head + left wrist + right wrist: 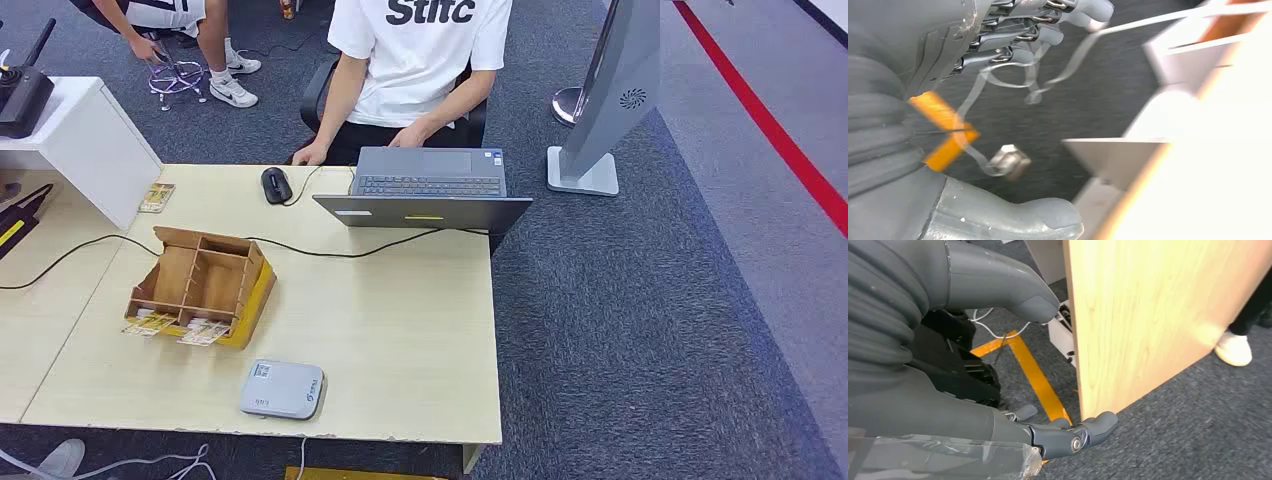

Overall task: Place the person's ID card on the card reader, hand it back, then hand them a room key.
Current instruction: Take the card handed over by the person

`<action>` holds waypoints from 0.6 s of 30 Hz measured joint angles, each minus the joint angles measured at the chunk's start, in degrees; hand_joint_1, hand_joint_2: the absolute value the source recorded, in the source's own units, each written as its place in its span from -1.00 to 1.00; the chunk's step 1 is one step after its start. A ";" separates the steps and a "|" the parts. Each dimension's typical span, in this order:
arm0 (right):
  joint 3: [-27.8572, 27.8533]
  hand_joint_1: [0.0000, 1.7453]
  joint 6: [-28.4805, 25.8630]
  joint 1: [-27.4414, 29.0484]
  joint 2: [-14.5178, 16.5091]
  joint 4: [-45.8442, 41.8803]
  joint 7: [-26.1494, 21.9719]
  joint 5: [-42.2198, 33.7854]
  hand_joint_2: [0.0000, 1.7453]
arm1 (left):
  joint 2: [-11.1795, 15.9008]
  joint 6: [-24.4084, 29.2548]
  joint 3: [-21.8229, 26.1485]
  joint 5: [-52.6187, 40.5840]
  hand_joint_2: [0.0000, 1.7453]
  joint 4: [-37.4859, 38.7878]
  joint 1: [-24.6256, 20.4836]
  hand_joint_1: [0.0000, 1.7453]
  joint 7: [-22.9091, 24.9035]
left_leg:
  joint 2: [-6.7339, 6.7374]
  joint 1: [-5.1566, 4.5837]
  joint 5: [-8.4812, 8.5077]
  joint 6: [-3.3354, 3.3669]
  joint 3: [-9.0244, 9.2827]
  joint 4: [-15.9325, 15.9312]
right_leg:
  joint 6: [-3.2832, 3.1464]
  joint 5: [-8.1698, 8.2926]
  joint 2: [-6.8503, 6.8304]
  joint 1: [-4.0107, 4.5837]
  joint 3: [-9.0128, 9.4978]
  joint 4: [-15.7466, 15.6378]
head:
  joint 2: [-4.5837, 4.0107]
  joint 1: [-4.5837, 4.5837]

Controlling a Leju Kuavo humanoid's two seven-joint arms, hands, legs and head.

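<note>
Grey and ribbed at the wrist, the left hand (1013,35) hangs low beside the desk over dark carpet and loose white cables (1068,65), its fingers (1048,35) loosely spread and grasping nothing. The right hand (1048,435) hangs by the desk's wooden side panel (1148,315), fingers extended, thumb apart, empty. On the pale tabletop (400,330) the grey card reader (282,389) lies near the front edge, just beside the wooden card organizer (200,285). A person in a white T-shirt (420,60) sits at a laptop (428,190).
</note>
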 joint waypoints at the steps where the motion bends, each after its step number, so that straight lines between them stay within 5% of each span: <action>1: -0.14 -1.00 0.01 -0.03 0.07 0.01 -0.18 0.11 1.00 | -0.07 -0.05 0.12 -0.10 1.00 -1.02 0.00 -1.00 -0.15 | 0.00 0.00 0.00 0.00 0.00 0.00 | 0.00 0.00 0.00 0.00 0.00 0.00 | 0.00 0.00; 18: -6.01 -1.00 2.08 -1.10 1.48 0.28 -3.53 2.16 1.00 | -2.14 -2.14 3.27 -8.95 1.00 -36.15 -0.75 -1.00 -3.33 | 0.01 0.00 0.00 0.00 0.01 0.00 | 0.00 0.00 0.02 0.00 -0.01 0.00 | 0.00 -0.01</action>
